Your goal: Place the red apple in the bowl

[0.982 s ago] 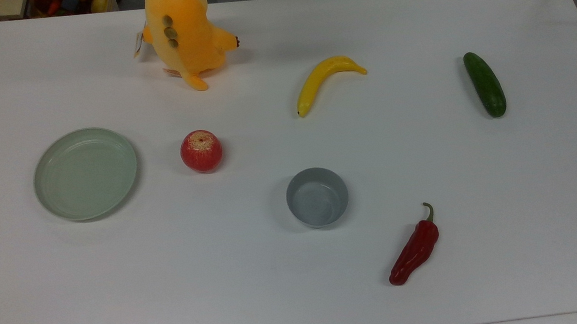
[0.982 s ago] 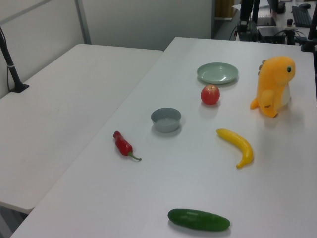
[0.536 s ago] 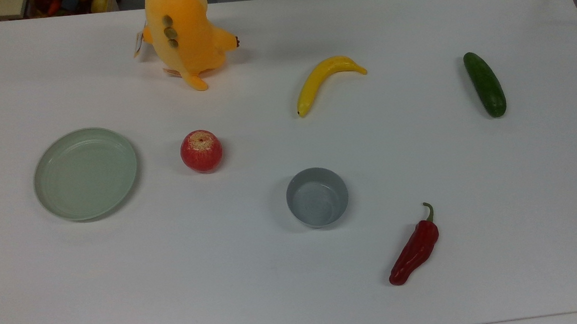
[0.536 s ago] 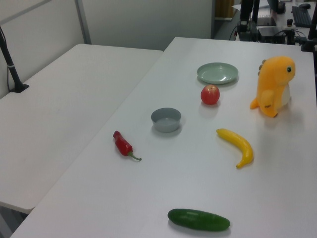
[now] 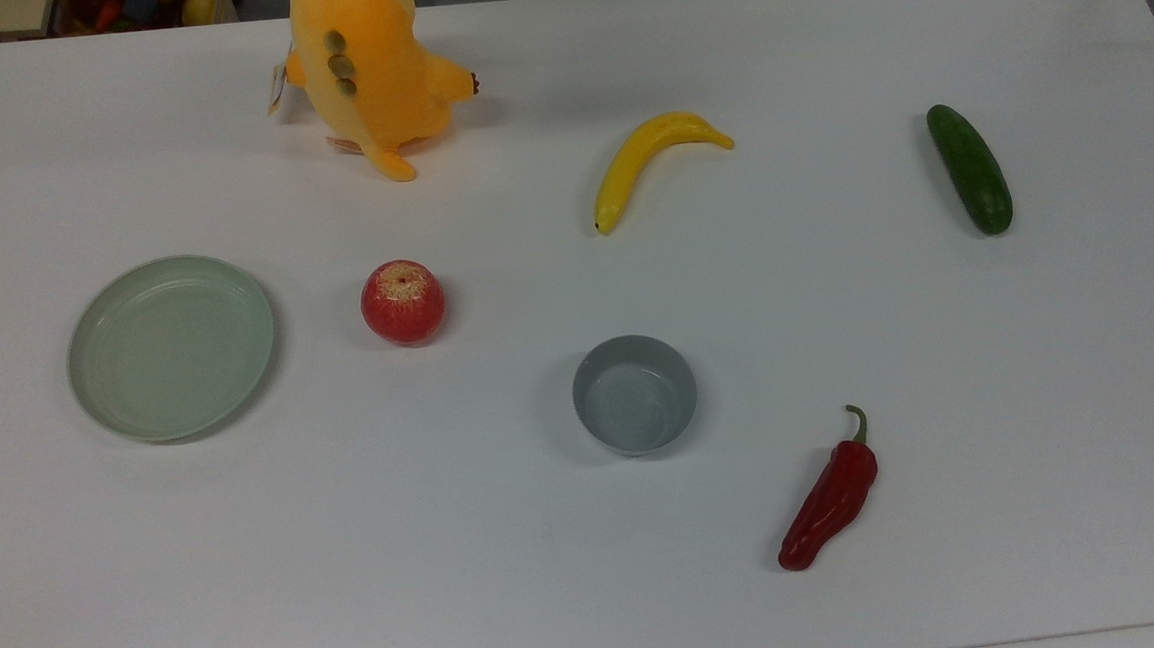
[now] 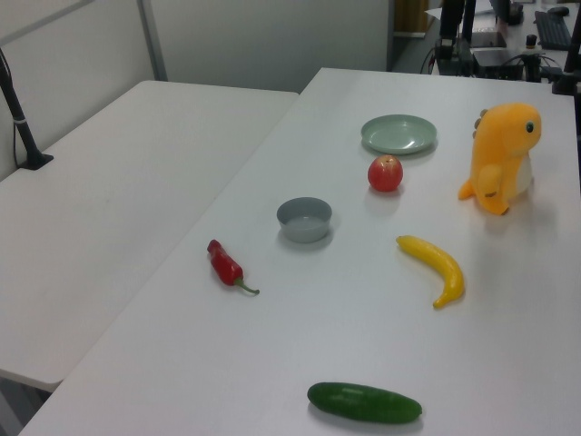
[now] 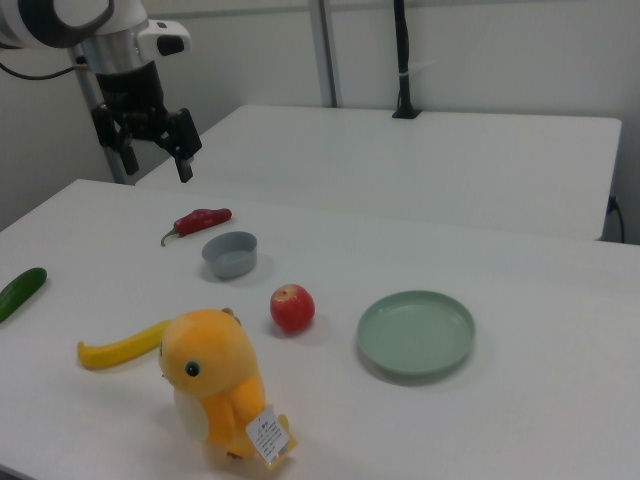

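The red apple (image 5: pixel 402 303) (image 6: pixel 385 173) (image 7: pixel 292 308) rests on the white table, stem dimple up, between the plate and the bowl. The grey-blue bowl (image 5: pixel 634 395) (image 6: pixel 304 219) (image 7: pixel 231 253) stands upright with nothing in it, a short way from the apple. In the right view my gripper (image 7: pixel 157 157) hangs open high above the table at the right view's upper left, well away from both, with nothing between its fingers.
A pale green plate (image 5: pixel 171 346) lies on the apple's other side. A yellow plush toy (image 5: pixel 366 68), a banana (image 5: pixel 645 162), a cucumber (image 5: pixel 970 169) and a dark red chili pepper (image 5: pixel 829 497) are spread over the table. A second white table (image 6: pixel 109 200) adjoins.
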Robot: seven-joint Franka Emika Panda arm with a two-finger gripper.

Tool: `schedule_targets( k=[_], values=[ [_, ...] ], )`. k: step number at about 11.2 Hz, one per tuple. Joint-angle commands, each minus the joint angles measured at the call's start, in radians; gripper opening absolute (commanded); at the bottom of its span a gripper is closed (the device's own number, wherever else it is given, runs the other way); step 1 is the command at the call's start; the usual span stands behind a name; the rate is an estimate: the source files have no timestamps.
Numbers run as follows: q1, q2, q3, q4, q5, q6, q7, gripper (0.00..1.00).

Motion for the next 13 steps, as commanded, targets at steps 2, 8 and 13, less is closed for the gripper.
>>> schedule_targets(
  k=[2,8,13],
  values=[
    [-0.007,-0.007,0.005,-0.020,-0.002,0.012,-0.006,1.00],
    [-0.066,0.057,0.001,0.055,-0.015,0.024,-0.046,1.00],
    [-0.165,0.157,-0.009,0.086,-0.018,0.131,-0.222,1.00]
  ],
)
